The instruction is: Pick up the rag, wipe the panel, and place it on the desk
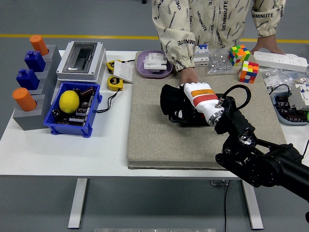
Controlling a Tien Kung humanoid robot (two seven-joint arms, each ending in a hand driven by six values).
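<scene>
Pressing the black rag (172,100) onto the panel (189,117), right hand (199,98), fingers grasping it.

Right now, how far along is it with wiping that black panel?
The pick-up looks done: the right robot hand holds the black rag. Wiping is under way, with the rag pressed at the left end of the panel, which a person's hand steadies from behind. Setting the rag down on the table is left.

White robot hand (199,96) with orange band, black jointed arm (260,157), looped black cable (240,99), cream lettered sleeves (173,38)
</scene>
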